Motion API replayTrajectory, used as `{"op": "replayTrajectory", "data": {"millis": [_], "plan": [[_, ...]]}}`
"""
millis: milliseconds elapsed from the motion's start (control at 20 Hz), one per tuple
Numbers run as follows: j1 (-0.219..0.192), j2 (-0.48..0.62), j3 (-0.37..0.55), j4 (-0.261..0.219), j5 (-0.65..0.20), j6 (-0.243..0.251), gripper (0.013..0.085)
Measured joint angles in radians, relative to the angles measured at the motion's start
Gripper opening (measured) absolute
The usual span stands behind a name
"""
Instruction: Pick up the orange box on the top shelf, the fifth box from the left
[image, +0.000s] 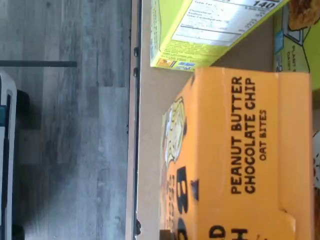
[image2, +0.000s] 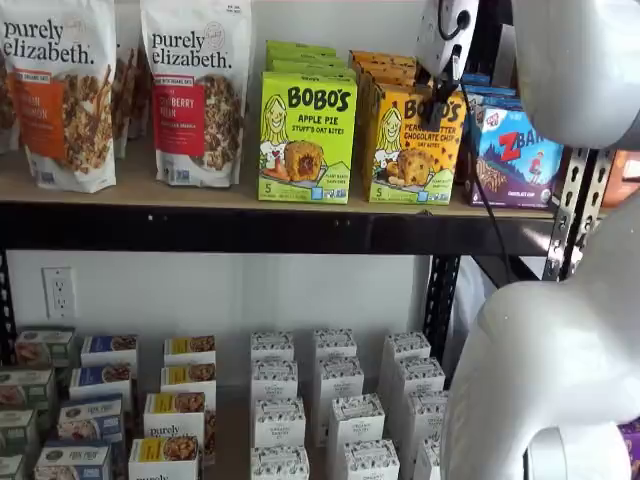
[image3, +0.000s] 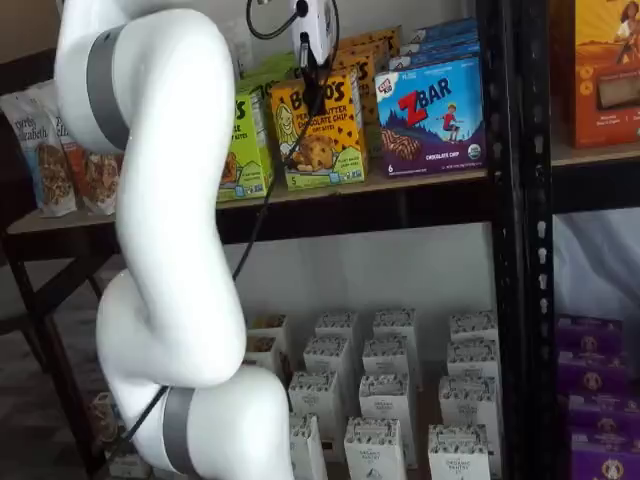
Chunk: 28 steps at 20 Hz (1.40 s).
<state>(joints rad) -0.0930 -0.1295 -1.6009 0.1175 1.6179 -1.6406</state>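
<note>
The orange box (image2: 415, 140) stands upright on the top shelf (image2: 150, 190), between a lime-green box and a blue box, and shows in both shelf views (image3: 320, 135). My gripper (image2: 440, 95) comes down over its top edge, its white body above and a black finger lying against the box's front face (image3: 318, 70). The fingers are closed on the box. In the wrist view the orange box (image: 240, 160) fills much of the picture, resting on the tan shelf board (image: 150, 125).
A lime-green Bobo's box (image2: 305, 135) stands close beside the orange one, a ZBar box (image2: 515, 150) on its other side. Granola bags (image2: 195, 90) sit further left. Small white boxes (image2: 335, 400) fill the lower level. The white arm (image3: 170, 250) and a black upright (image3: 510, 250) stand in front.
</note>
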Motion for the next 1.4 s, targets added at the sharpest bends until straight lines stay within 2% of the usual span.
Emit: {"op": "replayTrajectory", "data": {"millis": [700,750,800,900,950,1000,1050,1200,1400], "plan": [[0.005,-0.011,0.014,-0.001,-0.014,0.004,0.0530],[0.003,-0.013,0.017,0.002,-0.017,0.003,0.0490],[0.002,-0.014,0.018,0.004,-0.018,0.002,0.0490],[0.001,-0.013,0.016,0.006,-0.015,0.001,0.0410],[0.000,-0.013,0.016,0.006,-0.015,0.001,0.0410],[0.000,-0.013,0.015,0.006,-0.015,0.001,0.0370],[0.000,-0.013,0.015,0.006,-0.015,0.000,0.0370],[-0.001,-0.011,0.013,0.004,-0.012,-0.001,0.0290],[0.000,-0.004,0.005,-0.004,-0.001,-0.001,0.0290]]}}
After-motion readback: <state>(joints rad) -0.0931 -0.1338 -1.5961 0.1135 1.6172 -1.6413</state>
